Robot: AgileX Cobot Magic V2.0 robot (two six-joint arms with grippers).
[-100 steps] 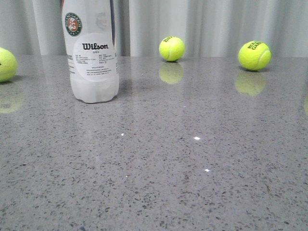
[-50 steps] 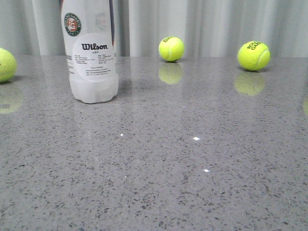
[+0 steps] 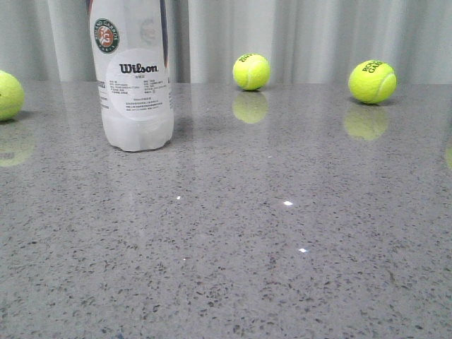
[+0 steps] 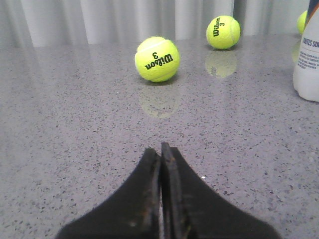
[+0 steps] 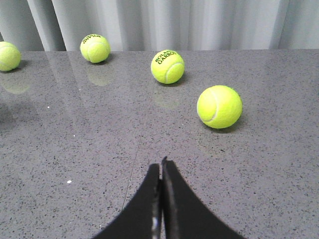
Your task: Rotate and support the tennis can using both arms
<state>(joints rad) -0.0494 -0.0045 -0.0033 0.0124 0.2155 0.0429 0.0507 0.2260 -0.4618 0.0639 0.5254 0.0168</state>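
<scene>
The tennis can (image 3: 136, 78) stands upright on the grey table at the back left in the front view, its white Wilson label and round red-green emblem facing the camera; its top is cut off by the frame. Its lower edge also shows in the left wrist view (image 4: 308, 59). My left gripper (image 4: 160, 148) is shut and empty, low over the table, well apart from the can. My right gripper (image 5: 161, 163) is shut and empty over bare table. Neither gripper shows in the front view.
Yellow-green tennis balls lie around: one at the far left (image 3: 8, 94), one at the back middle (image 3: 251, 71), one at the back right (image 3: 372, 81). Two balls (image 4: 157, 59) (image 4: 223, 32) lie ahead of the left gripper, several (image 5: 219, 106) (image 5: 167, 66) ahead of the right. Grey curtain behind.
The front view has shifted very slightly; the can and balls appear a couple of pixels to the left. My left gripper has come down and turned a little; nothing else has moved.
</scene>
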